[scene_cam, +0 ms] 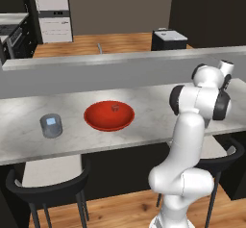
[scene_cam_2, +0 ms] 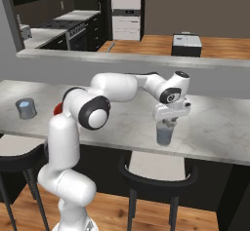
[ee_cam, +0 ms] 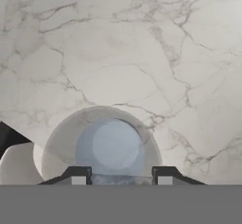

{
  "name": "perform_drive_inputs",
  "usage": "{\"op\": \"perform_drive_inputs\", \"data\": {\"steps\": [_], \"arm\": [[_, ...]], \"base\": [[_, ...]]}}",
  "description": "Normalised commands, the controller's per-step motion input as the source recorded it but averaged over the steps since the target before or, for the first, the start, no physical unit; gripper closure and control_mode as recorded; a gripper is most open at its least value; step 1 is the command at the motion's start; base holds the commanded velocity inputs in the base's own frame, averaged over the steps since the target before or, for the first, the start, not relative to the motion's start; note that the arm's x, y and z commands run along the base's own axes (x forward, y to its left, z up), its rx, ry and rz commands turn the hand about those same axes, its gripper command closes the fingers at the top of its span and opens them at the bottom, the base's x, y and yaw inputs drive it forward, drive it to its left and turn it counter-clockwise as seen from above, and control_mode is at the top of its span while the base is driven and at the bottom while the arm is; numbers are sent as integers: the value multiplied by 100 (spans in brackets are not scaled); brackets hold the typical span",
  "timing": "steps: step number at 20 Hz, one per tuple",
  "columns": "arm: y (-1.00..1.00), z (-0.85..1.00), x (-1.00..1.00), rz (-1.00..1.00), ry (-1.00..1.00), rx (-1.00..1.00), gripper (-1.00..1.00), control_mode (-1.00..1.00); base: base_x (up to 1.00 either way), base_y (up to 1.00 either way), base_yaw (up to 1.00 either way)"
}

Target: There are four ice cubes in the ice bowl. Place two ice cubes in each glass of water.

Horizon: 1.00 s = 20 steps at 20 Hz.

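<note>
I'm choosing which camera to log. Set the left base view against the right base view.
Left base view: the open inside of the red bowl, with a small thing lying in it. Right base view: the gripper just above a second tumbler near the counter's front edge. Both: the marble counter, the white arm and the grey tumbler at the left.

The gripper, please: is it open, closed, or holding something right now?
Gripper: fingers apart above the glass of water; whether an ice cube sits between them cannot be told.

Arm reaches rightward, end effector [scene_cam_2: 168, 122] pointing down, fingers apart.
</note>
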Motion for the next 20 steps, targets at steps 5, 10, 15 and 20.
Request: {"op": "perform_drive_inputs", "data": {"steps": [5, 10, 15, 20], "arm": [[0, 0, -3, 0, 0, 0, 100, -100], [0, 0, 2, 0, 0, 0, 100, -100], [0, 0, 1, 0, 0, 0, 100, -100], [3, 0, 2, 0, 0, 0, 100, -100]], "base": [[0, 0, 0], [0, 0, 0], [0, 0, 0], [0, 0, 0]]}}
